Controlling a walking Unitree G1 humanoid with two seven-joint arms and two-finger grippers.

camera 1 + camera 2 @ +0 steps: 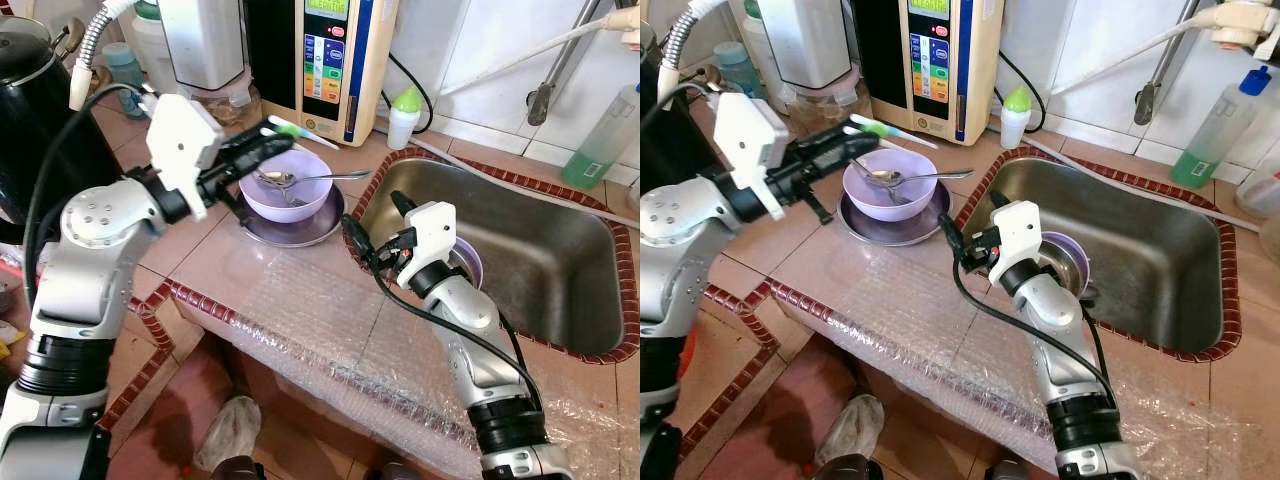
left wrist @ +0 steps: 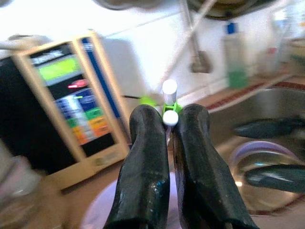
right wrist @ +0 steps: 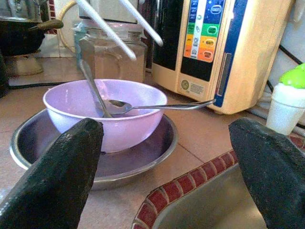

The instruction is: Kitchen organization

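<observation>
Barely begun, it seems: your left gripper (image 1: 262,148) pinches what may be a toothbrush (image 2: 169,102) above the bowl (image 1: 290,185), right gripper (image 1: 375,228) spread, spoons (image 3: 157,106) unsorted.

Head views are evenly lit and sharp; the sink (image 1: 560,235) steel shows soft glare. The left wrist view is overexposed at the far wall, background unfocused. The right wrist view is bright and clear, with near black fingers (image 3: 52,176) soft-edged.
</observation>
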